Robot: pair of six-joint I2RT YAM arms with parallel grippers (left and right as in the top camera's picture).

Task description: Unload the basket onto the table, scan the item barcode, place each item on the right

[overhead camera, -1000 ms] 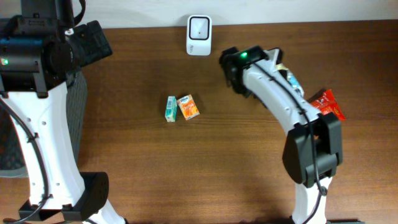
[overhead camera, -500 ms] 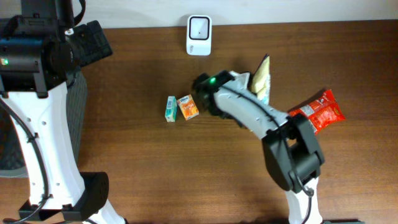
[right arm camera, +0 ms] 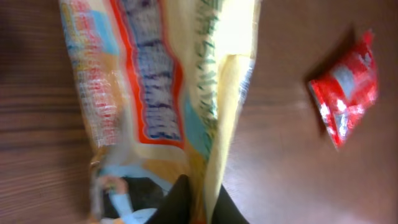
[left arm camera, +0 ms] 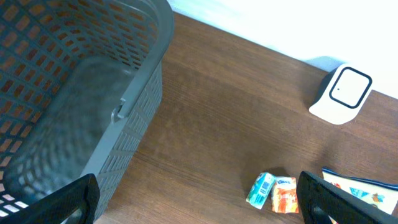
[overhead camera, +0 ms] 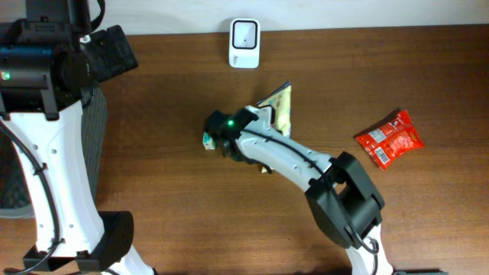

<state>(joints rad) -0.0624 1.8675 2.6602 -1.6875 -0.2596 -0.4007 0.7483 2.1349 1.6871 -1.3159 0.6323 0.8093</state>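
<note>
Wooden table (overhead camera: 153, 176): carries everything. Grey mesh basket (left arm camera: 74, 93): sits at its left edge. Left gripper (left arm camera: 196, 193): hovers beside the basket, fingers spread wide, empty. Right gripper (right arm camera: 196, 202): reaches mid-table, dark fingers flanking an edge of the yellow snack bag (overhead camera: 280, 107); cannot tell whether pinching. White scanner (overhead camera: 244, 33): stands near the bag, apart. Red packet (overhead camera: 390, 137): lies well apart, rightward. Teal box (left arm camera: 260, 188), orange box (left arm camera: 285, 194): sit side by side.

A mock shop checkout is indicated by a white rounded barcode scanner (overhead camera: 244, 43) stood at the rear of a brown wood-grain table (overhead camera: 153, 206), a grey plastic mesh basket (left arm camera: 74, 81) left of it and a red foil snack packet (overhead camera: 390, 138) right of it.
</note>
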